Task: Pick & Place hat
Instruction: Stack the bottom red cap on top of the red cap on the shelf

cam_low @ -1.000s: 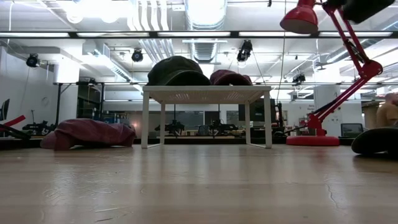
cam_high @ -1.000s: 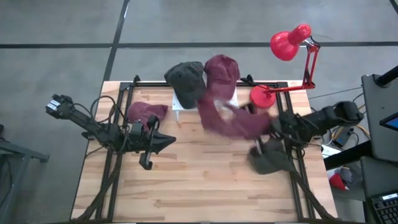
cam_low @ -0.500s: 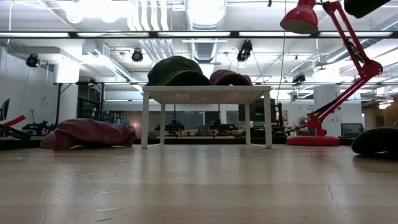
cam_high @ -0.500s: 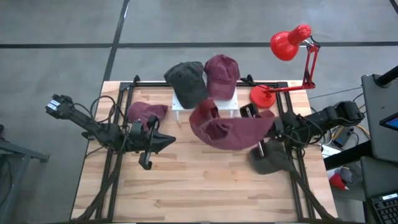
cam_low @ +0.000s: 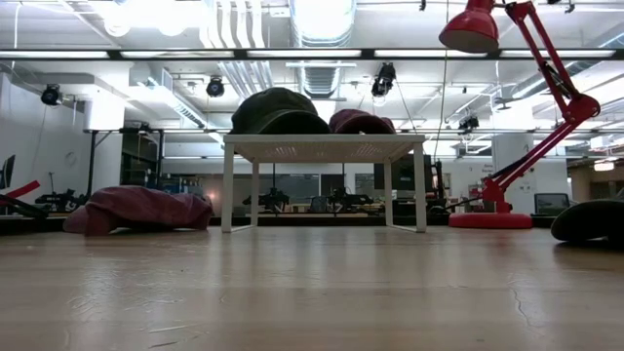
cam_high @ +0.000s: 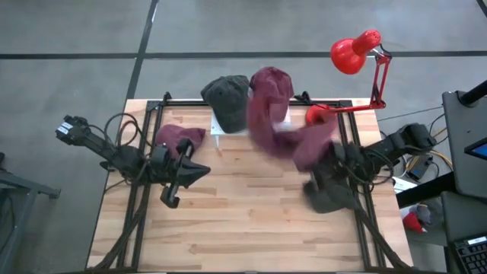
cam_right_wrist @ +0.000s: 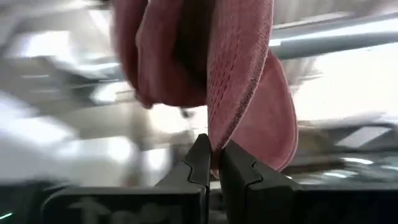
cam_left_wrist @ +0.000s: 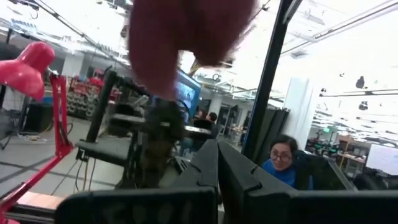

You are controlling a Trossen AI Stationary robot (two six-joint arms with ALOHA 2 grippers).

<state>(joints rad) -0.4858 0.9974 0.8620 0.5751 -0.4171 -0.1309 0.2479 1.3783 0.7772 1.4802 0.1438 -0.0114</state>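
My right gripper [cam_high: 327, 154] [cam_right_wrist: 214, 157] is shut on a maroon hat [cam_high: 283, 131], held high over the table's right middle and blurred. A small white stand [cam_high: 219, 126] at the far side carries a dark grey hat [cam_high: 228, 99] and a second maroon hat [cam_high: 274, 81] on its top. Another maroon hat [cam_high: 179, 138] lies on the table at the left. A dark grey hat [cam_high: 331, 192] lies at the right, beneath the right arm. My left gripper [cam_high: 204, 170] [cam_left_wrist: 217, 163] hovers shut and empty at the left, beside the left maroon hat. My right gripper pinches the maroon hat's edge [cam_right_wrist: 216, 138] between its two fingers. The fingers slant upward from the table's right side. The hat stands up past the fingertips, lifted clear of the table, its crown and brim [cam_right_wrist: 273, 118] spreading beyond the hold.
A red desk lamp [cam_high: 354, 52] has its base [cam_high: 319, 118] at the far right, close to the held hat. Black rails [cam_high: 144, 152] run along the table's sides. Bare wood [cam_high: 243, 221] fills the near half. A person [cam_left_wrist: 283, 165] sits beyond the table.
My right gripper has risen and tipped upward, staying shut. The maroon hat has swung with it: it stretched low across the table's middle, then spread out, and now stands higher and nearer the far stand. My left gripper has risen slightly.
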